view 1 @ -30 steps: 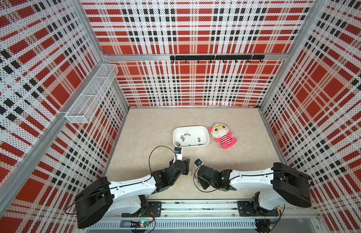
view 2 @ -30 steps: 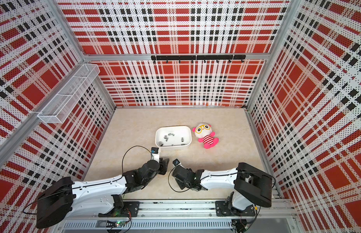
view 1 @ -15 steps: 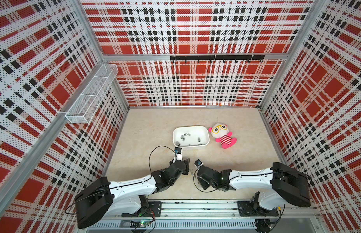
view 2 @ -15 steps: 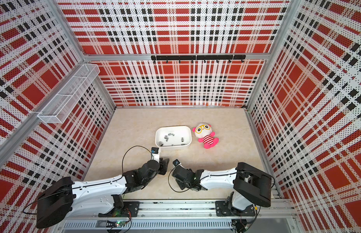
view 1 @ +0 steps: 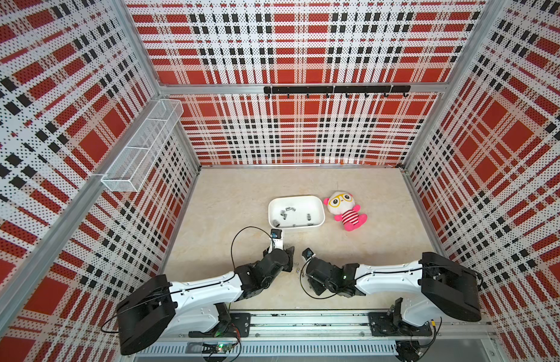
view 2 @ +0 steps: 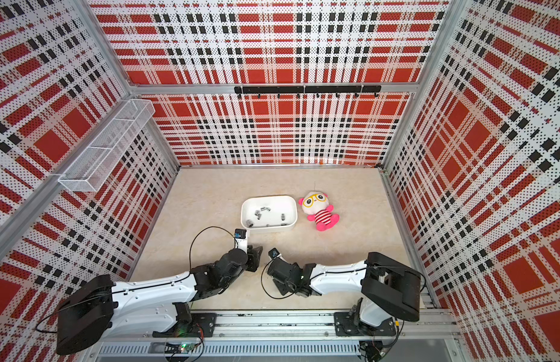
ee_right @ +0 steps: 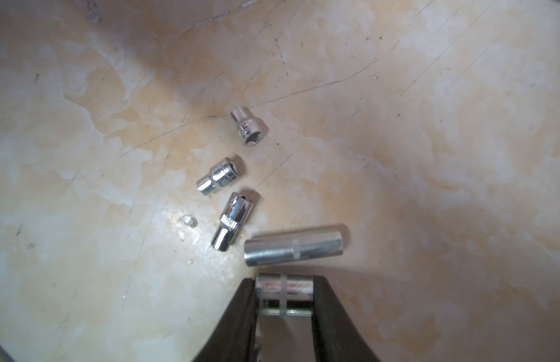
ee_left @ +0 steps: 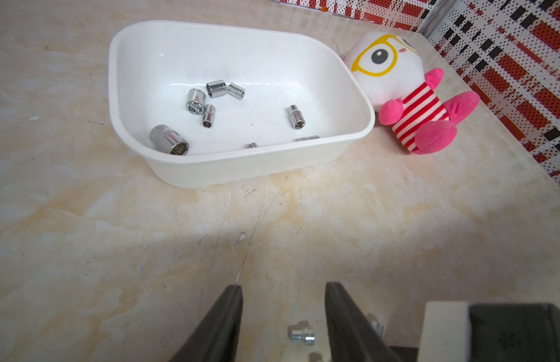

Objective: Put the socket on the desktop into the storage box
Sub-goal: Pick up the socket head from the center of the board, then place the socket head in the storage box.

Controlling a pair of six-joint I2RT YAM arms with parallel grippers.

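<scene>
K: Plaid perforated walls (view 1: pixel 291 134), beige marbled tabletop (view 1: pixel 238 200). Storage box (view 1: pixel 295 197)?
R: Mid-tabletop, plush doll (view 1: pixel 346 211) just beside it. Several chrome sockets (ee_left: pixel 215 88) lie inside, largest socket (ee_left: pixel 169 143) in a corner.
K: Right jaws?
R: Clamped on short socket (ee_right: pixel 285 286), down near the tabletop, well apart from the storage box. Four loose sockets (ee_right: pixel 220 180) lie close by; long socket (ee_right: pixel 295 245) just beside the held one.
K: Left jaws?
R: Apart, nothing gripped. Small socket (ee_left: pixel 301 334) lies on the tabletop close to them.
</scene>
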